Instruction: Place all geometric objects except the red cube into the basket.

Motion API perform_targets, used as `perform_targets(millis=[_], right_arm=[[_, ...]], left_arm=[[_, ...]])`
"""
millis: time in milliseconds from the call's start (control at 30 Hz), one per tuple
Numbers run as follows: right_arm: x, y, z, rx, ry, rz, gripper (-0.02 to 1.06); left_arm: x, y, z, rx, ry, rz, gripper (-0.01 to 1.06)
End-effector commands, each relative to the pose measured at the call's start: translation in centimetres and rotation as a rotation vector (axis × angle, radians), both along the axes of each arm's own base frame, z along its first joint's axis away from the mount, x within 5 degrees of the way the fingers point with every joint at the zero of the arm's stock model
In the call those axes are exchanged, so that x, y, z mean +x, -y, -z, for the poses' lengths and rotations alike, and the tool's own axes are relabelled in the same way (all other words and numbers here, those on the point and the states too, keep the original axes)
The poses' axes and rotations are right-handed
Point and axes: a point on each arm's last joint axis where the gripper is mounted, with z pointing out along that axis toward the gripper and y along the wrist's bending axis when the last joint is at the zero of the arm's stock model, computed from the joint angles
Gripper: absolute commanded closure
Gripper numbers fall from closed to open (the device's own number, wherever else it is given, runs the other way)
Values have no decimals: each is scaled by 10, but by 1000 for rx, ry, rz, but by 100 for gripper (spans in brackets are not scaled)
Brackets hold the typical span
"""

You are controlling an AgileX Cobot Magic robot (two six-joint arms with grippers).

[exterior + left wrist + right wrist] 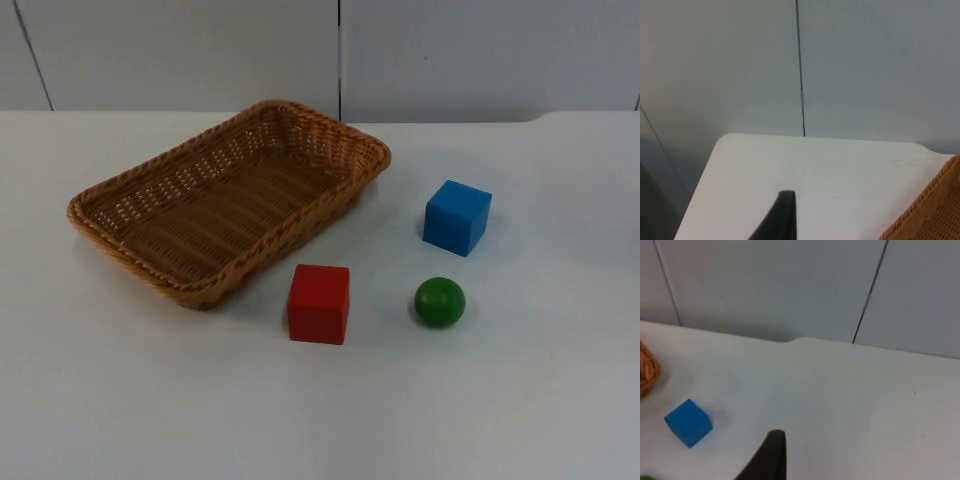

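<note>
I can't tell either gripper's state. Ahead of my right gripper [771, 460], the solid blue wooden cube [688, 422] offers flat, grippable sides; the green wooden ball [440, 301] may roll.

One woven basket [226, 200] sits at the upper left of the top view. Two cubes: one red cube [319, 303] at lower centre and one blue cube [457, 217] at centre right. One green ball [440, 301] lies right of centre, all on one white table [300, 410].
</note>
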Motion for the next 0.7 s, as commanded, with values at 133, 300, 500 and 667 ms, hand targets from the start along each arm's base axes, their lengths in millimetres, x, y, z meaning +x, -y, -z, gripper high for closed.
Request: perform_targets(millis=[133, 300, 500, 667], right_arm=[[73, -44, 55, -59, -163, -212, 1], [105, -81, 100, -39, -273, -298, 1], [105, -118, 102, -32, -229, -392, 1], [103, -122, 76, -23, -215, -404, 1]], left_arm=[[0, 0, -4, 8, 24, 4, 7], [5, 0, 3, -6, -38, 2, 7], [54, 22, 64, -38, -406, 203, 7], [111, 79, 131, -48, -585, 403, 7]])
